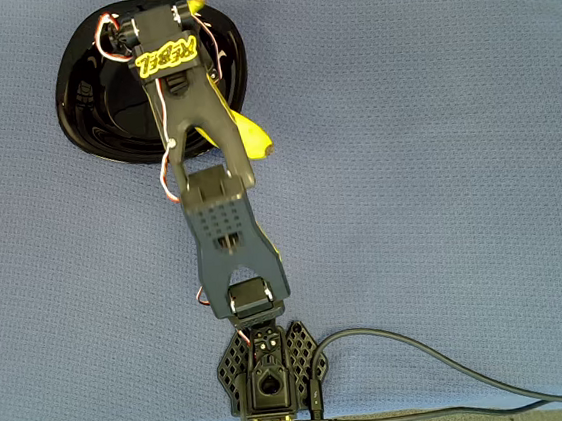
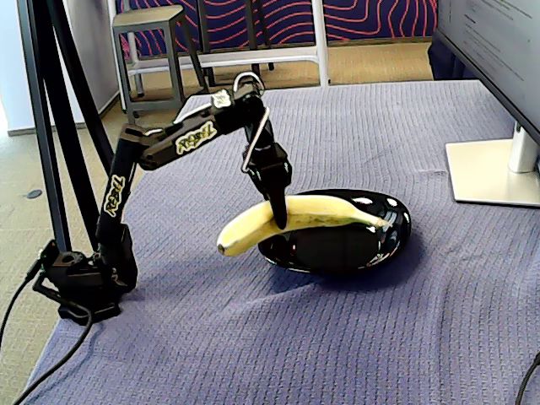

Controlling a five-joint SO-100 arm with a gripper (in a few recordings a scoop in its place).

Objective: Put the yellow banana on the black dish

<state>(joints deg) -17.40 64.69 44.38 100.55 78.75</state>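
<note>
Banana (image 2: pixel 308 215) hangs level in the gripper (image 2: pixel 278 218), whose fingers are closed on it near its middle, so neither end droops. One end reaches over the black dish (image 2: pixel 371 245), the other sticks out past the rim above the blue cloth (image 2: pixel 337 337). It looks carried, not yet set down, with the arm (image 1: pixel 195 109) stretched over the dish

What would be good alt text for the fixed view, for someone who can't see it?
A black robot arm's gripper holds a yellow banana over a glossy black dish on a blue-grey cloth-covered table. One end of the banana juts out past the dish's rim.
</note>
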